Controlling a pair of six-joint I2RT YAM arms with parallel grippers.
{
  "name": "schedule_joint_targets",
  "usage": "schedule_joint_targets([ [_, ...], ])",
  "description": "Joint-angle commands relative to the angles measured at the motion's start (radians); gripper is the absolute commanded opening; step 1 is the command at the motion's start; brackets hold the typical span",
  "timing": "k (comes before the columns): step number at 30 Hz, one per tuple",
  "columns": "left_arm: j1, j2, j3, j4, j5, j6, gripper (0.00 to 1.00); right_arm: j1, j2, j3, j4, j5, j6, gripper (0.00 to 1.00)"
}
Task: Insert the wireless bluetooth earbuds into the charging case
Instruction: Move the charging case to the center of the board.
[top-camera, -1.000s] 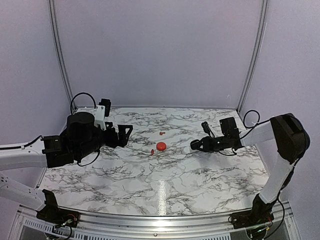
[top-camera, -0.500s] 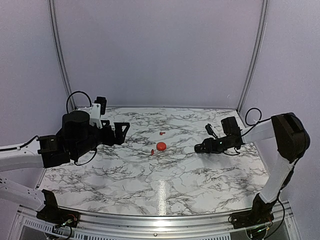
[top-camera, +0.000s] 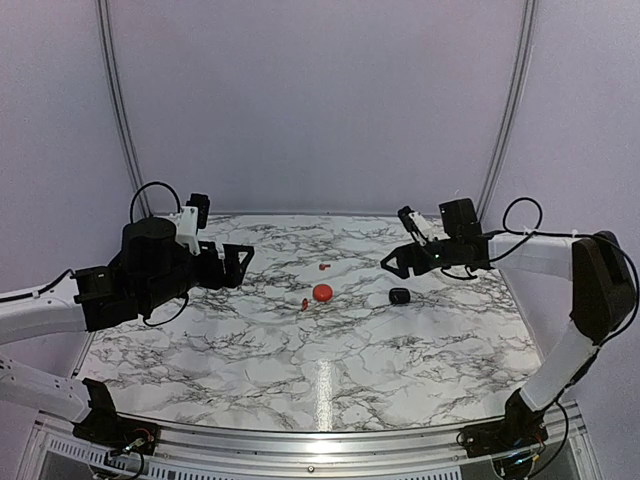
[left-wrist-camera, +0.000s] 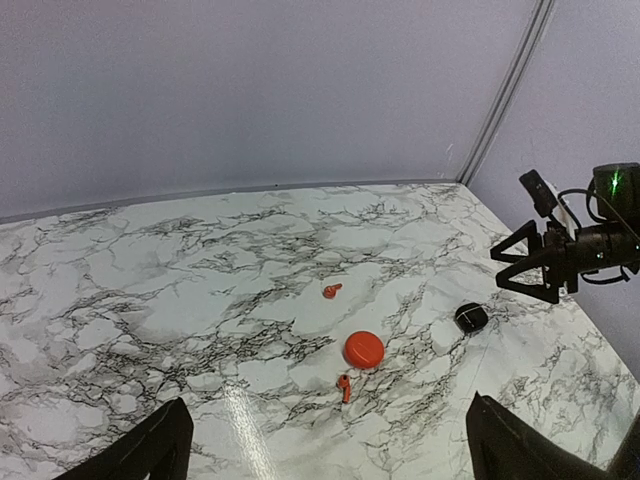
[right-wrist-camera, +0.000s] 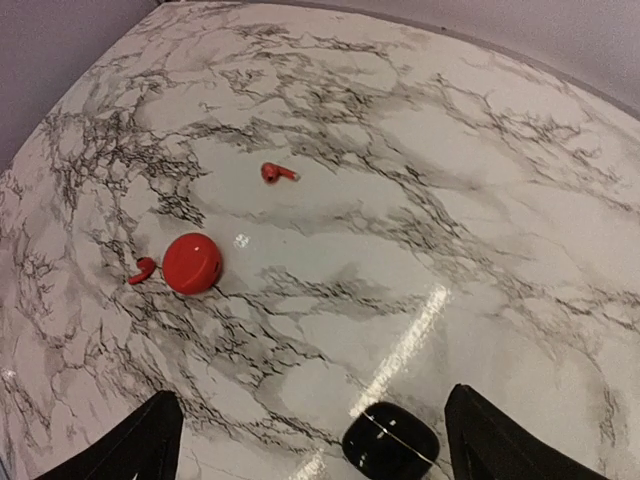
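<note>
Top view: both arms reaching inward over the marble table. Left gripper spread wide, far left. Right gripper spread, raised just beyond the black case. Red case at centre, with one red earbud just beside it on the near left and a second earbud farther back.
Left wrist view: right gripper's parted jaws seen side-on.
Right wrist view: black case's lid seam visible.

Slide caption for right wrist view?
Open right gripper near the black case; beyond, the red case, a red earbud beside it, a second earbud apart; marble table.
</note>
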Motion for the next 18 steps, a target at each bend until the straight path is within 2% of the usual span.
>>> schedule_joint_targets([
  [1, 0.012, -0.004, 0.011, -0.018, 0.026, 0.01, 0.99, 0.084, 0.1, 0.102, 0.028, -0.014, -0.015, 0.93],
  [4, 0.013, 0.006, 0.01, -0.016, 0.024, 0.007, 0.99, 0.154, 0.157, 0.14, 0.046, 0.029, -0.009, 0.93],
  [9, 0.017, 0.02, 0.01, -0.012, 0.029, 0.005, 0.99, 0.232, 0.263, 0.219, 0.045, 0.049, -0.046, 0.87],
  [18, 0.018, 0.034, 0.011, -0.011, 0.029, 0.014, 0.99, 0.286, 0.411, 0.371, -0.005, 0.015, -0.149, 0.84],
])
